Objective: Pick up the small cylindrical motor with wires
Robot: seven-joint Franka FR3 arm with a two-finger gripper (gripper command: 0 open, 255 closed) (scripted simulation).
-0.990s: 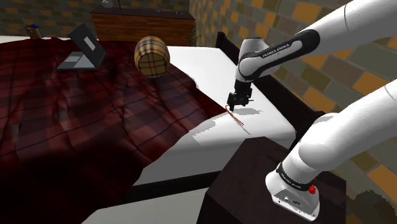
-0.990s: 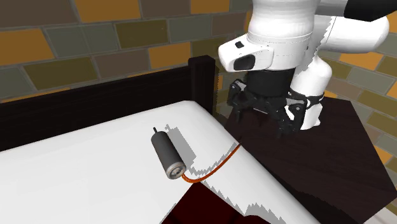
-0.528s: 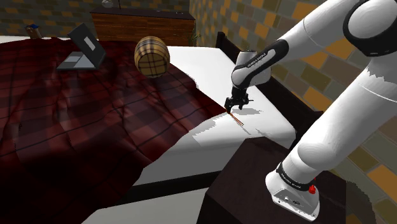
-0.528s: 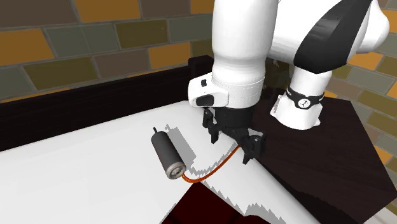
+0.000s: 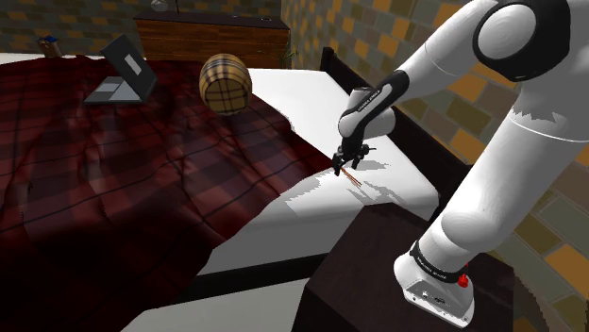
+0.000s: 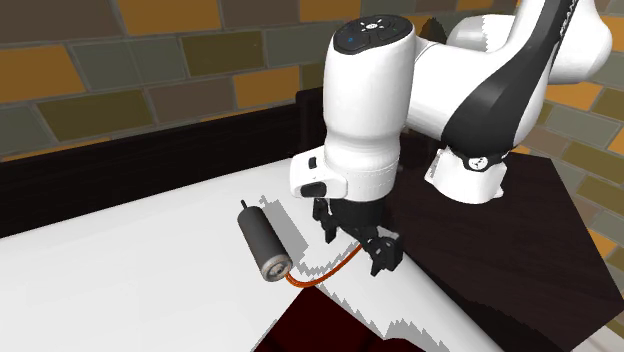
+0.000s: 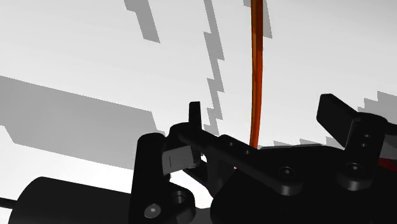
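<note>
Dark grey with a silver end cap, the motor lies on its side on the white sheet of the bed, left of centre in the second exterior view and close to the jagged edge of the red plaid blanket. Its orange wire curls off toward the upper right and passes under the arm.

The jaws stand spread, holding nothing, low over the sheet just beside the motor on its wire side. The fingers hang on either side of the wire. In the wrist view the wire runs up between the two black fingers.

To my eye this is the approach, not the grasp, since the hand is over the wire and not the body. Next it would need to shift across to the cylinder, straddle its width and sink before closing.

Lettering on the white forearm in the shoulder view looks like FRANKA EMIKA.
</note>
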